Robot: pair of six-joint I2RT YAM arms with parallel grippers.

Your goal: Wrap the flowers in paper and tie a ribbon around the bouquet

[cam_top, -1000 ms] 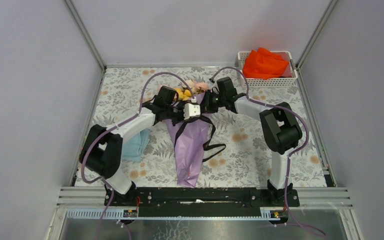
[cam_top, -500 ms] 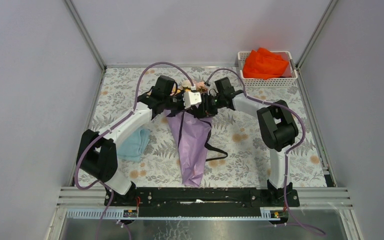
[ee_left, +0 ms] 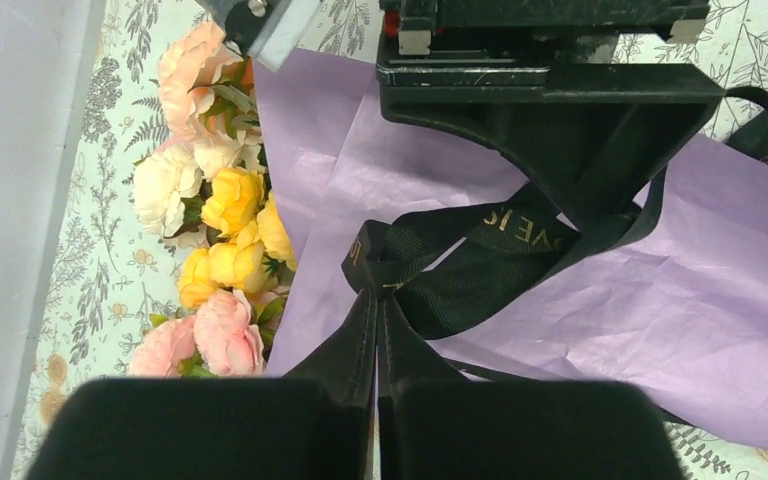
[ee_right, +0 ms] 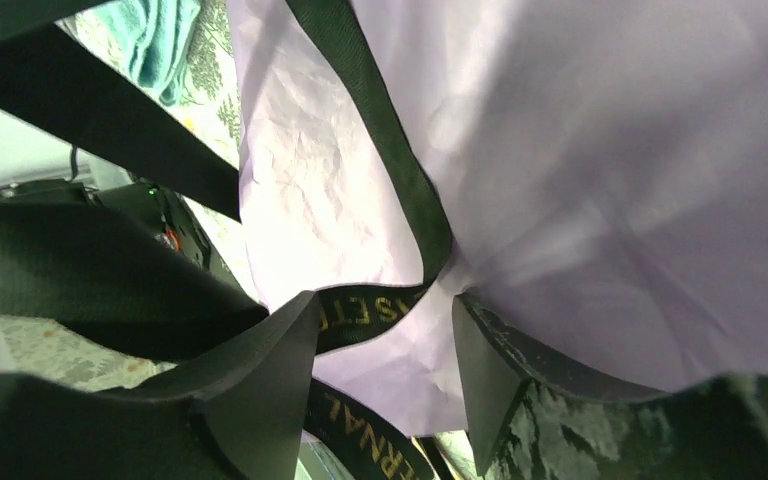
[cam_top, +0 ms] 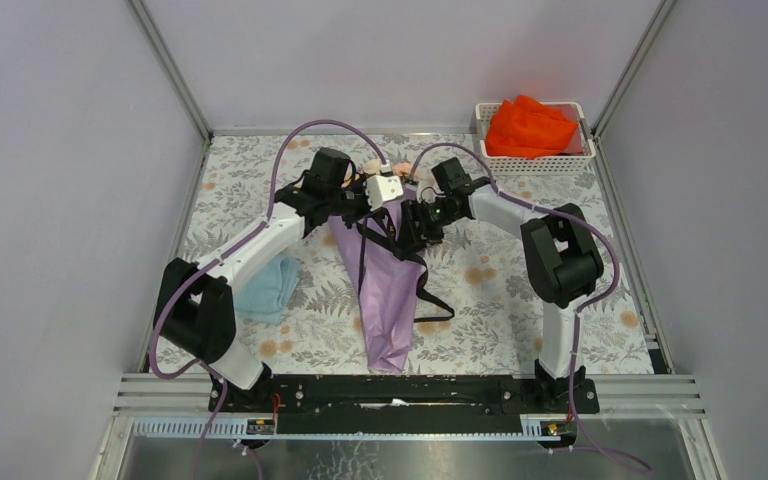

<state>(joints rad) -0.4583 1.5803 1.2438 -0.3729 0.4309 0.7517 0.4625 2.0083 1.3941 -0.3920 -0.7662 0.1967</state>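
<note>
Black ribbon point(ee_right: 384, 150) between newly parted right claw point(ee_right: 385, 325)

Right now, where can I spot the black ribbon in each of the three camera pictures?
Top external: the ribbon runs down the upper part of the purple paper, mid-table, with a loop trailing off to the right.
Left wrist: ribbon crosses itself at the centre, on the paper.
Right wrist: ribbon runs from top centre down to the middle, on the paper.
Shared landmark: the purple paper.

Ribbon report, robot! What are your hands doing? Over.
Left hand shut on ribbon. Right hand open, ribbon across its gap. Bouquet flat on table, nothing blocking.
</note>
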